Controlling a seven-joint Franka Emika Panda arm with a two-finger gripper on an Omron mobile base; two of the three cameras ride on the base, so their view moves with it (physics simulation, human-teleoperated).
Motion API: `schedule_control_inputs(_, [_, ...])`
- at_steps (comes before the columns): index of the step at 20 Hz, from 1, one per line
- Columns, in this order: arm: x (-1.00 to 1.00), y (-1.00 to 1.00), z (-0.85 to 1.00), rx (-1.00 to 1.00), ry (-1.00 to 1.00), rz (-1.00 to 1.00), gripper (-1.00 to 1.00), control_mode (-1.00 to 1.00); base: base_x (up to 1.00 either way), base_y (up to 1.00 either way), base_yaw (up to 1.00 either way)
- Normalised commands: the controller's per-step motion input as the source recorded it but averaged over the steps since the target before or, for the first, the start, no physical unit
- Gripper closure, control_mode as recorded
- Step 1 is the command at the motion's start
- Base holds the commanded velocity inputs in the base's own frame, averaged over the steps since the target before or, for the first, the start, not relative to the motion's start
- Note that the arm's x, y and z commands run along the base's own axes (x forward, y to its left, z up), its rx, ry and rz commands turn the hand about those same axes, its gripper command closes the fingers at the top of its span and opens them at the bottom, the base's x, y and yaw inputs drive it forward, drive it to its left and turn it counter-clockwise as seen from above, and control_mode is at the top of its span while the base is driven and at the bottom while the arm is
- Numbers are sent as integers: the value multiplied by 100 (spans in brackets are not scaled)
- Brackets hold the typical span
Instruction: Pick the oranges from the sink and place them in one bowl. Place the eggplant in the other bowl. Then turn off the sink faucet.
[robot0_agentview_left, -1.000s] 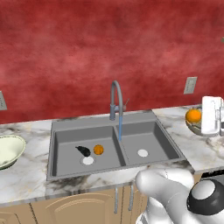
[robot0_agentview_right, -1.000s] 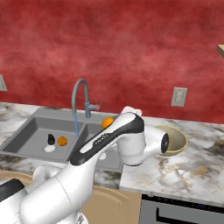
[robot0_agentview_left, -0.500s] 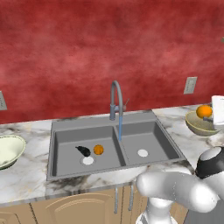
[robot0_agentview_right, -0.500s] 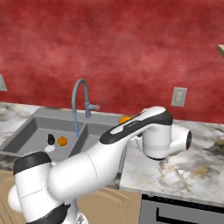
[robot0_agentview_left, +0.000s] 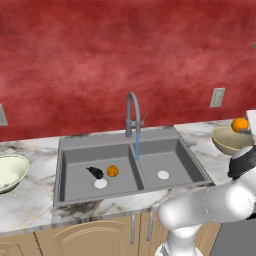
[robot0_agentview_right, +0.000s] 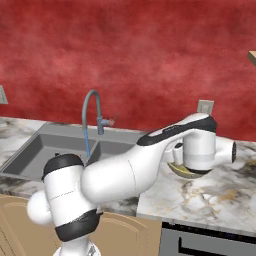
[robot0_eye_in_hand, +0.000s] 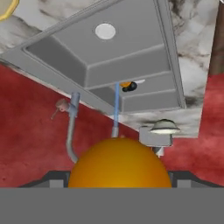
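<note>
sink (robot0_agentview_left: 75, 152): grey double basin set in marble counter (robot0_agentview_left: 30, 205), white drain disc in each basin; the landmark for all below.
faucet (robot0_agentview_left: 132, 112): grey gooseneck at sink's back rim, centred over the divider; bluish stream runs from spout into basin, so water on. Small lever on its side.
orange no. 1 (robot0_eye_in_hand: 119, 164): big in hand view, sits between the finger tips at frame bottom, fills the gap. In left base view same fruit (robot0_agentview_left: 239, 124) is right at the tan bowl's rim, far right of sink.
gripper (robot0_eye_in_hand: 119, 181): jaws spread wide round orange no. 1, fruit lodged between them; tips mostly hidden behind it.
orange no. 2 (robot0_agentview_left: 113, 171): in sink's left basin, near drain disc, by the divider side.
eggplant (robot0_agentview_left: 95, 172): dark, glossy, in left basin, just beside orange no. 2 on its left, close to drain disc; touching or not, can't tell.
tan bowl (robot0_agentview_left: 227, 141): on counter right of sink, olive inside; in right base view mostly hidden behind the arm's wrist.
cream bowl (robot0_agentview_left: 10, 170): on counter left of sink, well apart from tan bowl.
arm (robot0_agentview_right: 150, 160): white, reaches from sink front out to the right, over tan bowl.
wall (robot0_agentview_left: 100, 60): red, behind sink; outlet (robot0_agentview_left: 217, 97) right of faucet.
</note>
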Motion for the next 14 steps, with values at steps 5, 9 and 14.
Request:
schedule_control_inputs(5, [13, -37, -30, 0, 18, 0, 100, -100, 0, 0, 0])
schedule_control_inputs(9, [7, -29, -36, 0, 15, 0, 100, -100, 0, 0, 0])
schedule_control_inputs(14, [3, -18, -31, 0, 8, 0, 100, -100, 0, 0, 0])
